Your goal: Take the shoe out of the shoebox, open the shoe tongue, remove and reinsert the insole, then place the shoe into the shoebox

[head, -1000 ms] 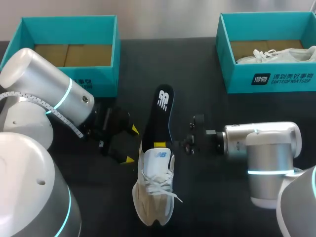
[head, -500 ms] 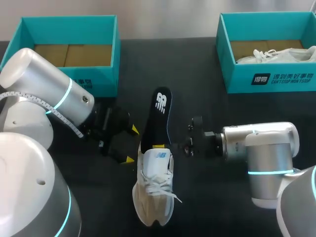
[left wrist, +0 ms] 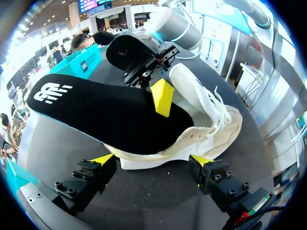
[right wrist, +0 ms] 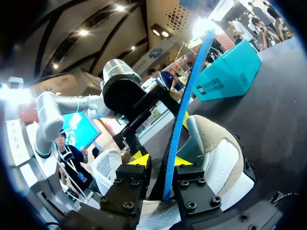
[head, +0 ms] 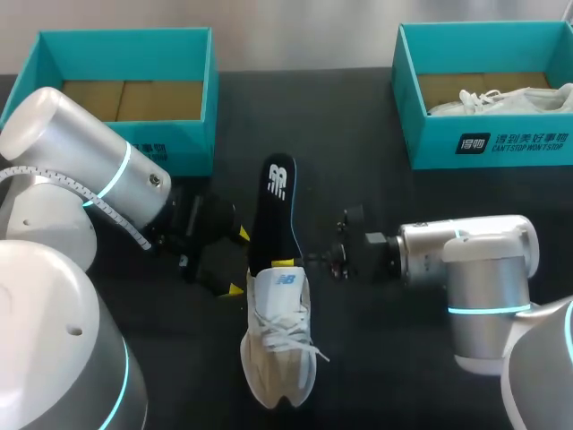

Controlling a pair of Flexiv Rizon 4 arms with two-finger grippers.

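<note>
A black surface (head: 358,125) carries a teal box (head: 430,143) at its far right corner, with a spare white shoe (head: 510,100) lying inside.

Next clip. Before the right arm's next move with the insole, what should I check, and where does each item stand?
1. Grip: right gripper shut on insole, ok.
2. Seating: insole fully inside shoe, not ok; its logo end juts out past the heel.
3. Bracing: left gripper holding shoe, not ok; fingers open, shoe unclamped.
4. Stance: shoe upright on table, ok.
5. Destination: left shoebox empty, ok.
6. Opening: tongue pulled back, cannot tell.
</note>
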